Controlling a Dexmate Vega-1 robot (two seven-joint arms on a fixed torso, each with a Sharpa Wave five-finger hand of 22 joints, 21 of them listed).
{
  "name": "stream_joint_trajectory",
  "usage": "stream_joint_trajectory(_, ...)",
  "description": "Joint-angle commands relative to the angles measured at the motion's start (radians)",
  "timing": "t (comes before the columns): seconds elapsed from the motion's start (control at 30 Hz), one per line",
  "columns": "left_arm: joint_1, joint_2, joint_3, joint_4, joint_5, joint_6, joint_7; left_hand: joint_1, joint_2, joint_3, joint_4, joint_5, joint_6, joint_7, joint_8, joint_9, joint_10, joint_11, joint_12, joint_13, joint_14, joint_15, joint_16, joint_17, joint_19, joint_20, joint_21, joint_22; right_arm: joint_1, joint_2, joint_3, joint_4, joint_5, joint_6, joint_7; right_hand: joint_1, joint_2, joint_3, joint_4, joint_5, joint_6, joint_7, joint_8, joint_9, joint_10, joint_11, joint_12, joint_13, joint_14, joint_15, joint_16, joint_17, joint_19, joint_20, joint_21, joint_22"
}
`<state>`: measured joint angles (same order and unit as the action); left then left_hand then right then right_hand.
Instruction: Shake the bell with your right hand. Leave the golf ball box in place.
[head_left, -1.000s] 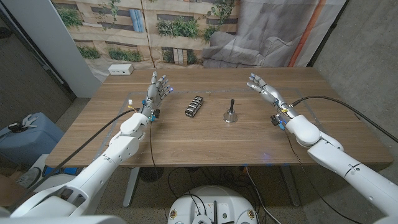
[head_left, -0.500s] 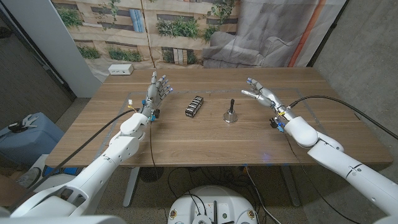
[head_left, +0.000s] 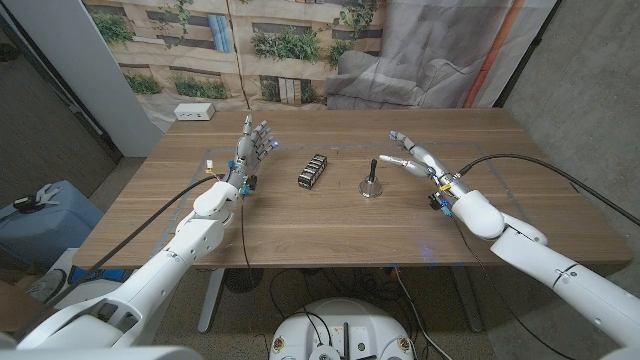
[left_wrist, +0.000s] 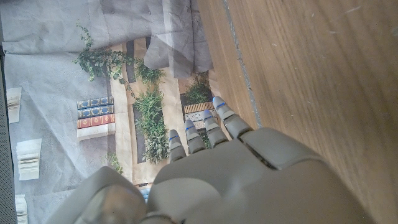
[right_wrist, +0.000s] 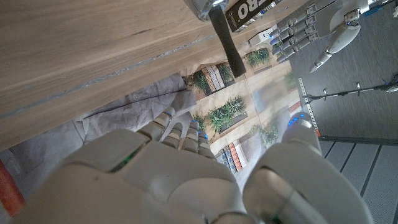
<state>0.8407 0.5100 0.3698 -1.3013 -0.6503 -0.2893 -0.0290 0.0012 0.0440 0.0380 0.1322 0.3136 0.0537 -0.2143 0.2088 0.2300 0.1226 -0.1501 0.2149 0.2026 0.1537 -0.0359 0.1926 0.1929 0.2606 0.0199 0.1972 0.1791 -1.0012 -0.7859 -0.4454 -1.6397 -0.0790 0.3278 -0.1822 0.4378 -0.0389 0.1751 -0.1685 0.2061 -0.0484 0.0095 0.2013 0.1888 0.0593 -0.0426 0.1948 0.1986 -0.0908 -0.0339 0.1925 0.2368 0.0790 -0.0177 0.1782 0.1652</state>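
Right hand (head_left: 410, 158) spread open — holding nothing — fingertips just beside the bell (head_left: 372, 181) handle.

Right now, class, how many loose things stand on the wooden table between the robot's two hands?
2: the golf ball box left of middle, the bell beside it, nearer the right hand.

A white power strip (head_left: 194, 112), or something like it, lies at the wooden table's (head_left: 300, 225) far left corner; a printed backdrop (head_left: 270, 50) hangs behind.
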Motion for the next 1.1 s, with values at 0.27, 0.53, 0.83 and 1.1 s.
stream_joint_trajectory(0.27,0.000,0.000,0.000,-0.001,0.000,0.000,0.000,0.002,0.010,-0.001,0.007,0.006,0.000,-0.008,0.006,0.004,0.003,-0.006,0.005,0.005,0.008,-0.098,0.005,0.004,0.008,0.001,0.007,0.006,0.023,0.048,-0.060,0.056,-0.074,-0.009,-0.052,0.064,0.005,0.029,-0.009,-0.014,0.039,-0.014,0.020,0.003,0.049,-0.004,0.022,0.004,0.030,-0.010,0.018,-0.009,0.026,-0.002,0.014,0.003)
stream_joint_trajectory(0.53,0.000,0.000,0.000,-0.001,0.000,0.000,0.000,0.002,0.010,-0.001,0.007,0.006,0.000,-0.008,0.006,0.004,0.003,-0.005,0.006,0.005,0.008,-0.098,0.005,0.004,0.008,0.001,0.007,0.005,0.031,0.053,-0.077,0.067,-0.092,-0.028,-0.062,0.098,0.006,0.043,-0.006,-0.019,0.095,-0.023,0.039,0.005,0.080,-0.010,0.030,0.005,0.053,-0.022,0.026,-0.016,0.048,-0.006,0.018,0.003)
stream_joint_trajectory(0.83,0.000,0.000,0.000,0.000,0.000,0.000,0.000,0.002,0.010,-0.001,0.007,0.006,0.000,-0.008,0.006,0.004,0.004,-0.004,0.006,0.005,0.009,-0.098,0.006,0.004,0.008,0.000,0.007,0.006,0.044,0.059,-0.096,0.079,-0.107,-0.042,-0.065,0.135,0.004,0.058,-0.006,-0.021,0.156,-0.042,0.060,0.009,0.118,-0.022,0.036,0.006,0.082,-0.019,0.034,-0.023,0.079,0.002,0.021,0.003)
stream_joint_trajectory(1.1,0.000,0.000,0.000,0.000,0.000,0.000,0.000,0.002,0.010,-0.001,0.007,0.006,0.000,-0.008,0.006,0.004,0.003,-0.004,0.006,0.005,0.008,-0.098,0.005,0.004,0.008,0.001,0.007,0.006,0.054,0.069,-0.113,0.090,-0.118,-0.056,-0.074,0.170,-0.003,0.069,-0.005,-0.021,0.206,-0.060,0.081,0.013,0.169,-0.030,0.043,0.007,0.120,-0.023,0.046,-0.026,0.106,0.010,0.023,0.003)
